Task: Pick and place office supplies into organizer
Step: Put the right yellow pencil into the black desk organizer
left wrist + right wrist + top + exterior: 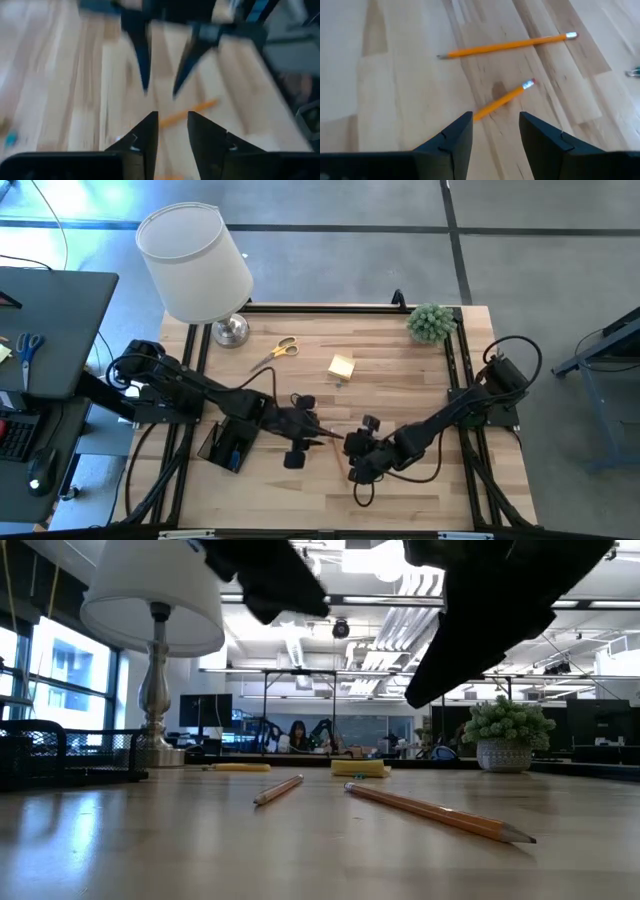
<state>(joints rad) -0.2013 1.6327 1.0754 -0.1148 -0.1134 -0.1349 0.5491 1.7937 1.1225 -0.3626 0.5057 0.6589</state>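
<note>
Two wooden pencils lie flat on the table, near each other in the middle (335, 445). The right wrist view shows a long one (505, 46) and a nearer one (502, 100) with its tip running under the gap of my open right gripper (495, 130), which hovers above it. My left gripper (172, 130) is open too, facing the right gripper from the left with a pencil (192, 111) between them. In the low view both pencils (278, 789) (440, 812) rest on the wood, with the arms above them. The black organizer (228, 445) sits under the left arm.
Yellow-handled scissors (275, 352) and a yellow sticky-note pad (341, 366) lie toward the far side. The white lamp (195, 265) stands at the far left corner and the green plant (432, 323) at the far right. Bare wood lies along the near edge.
</note>
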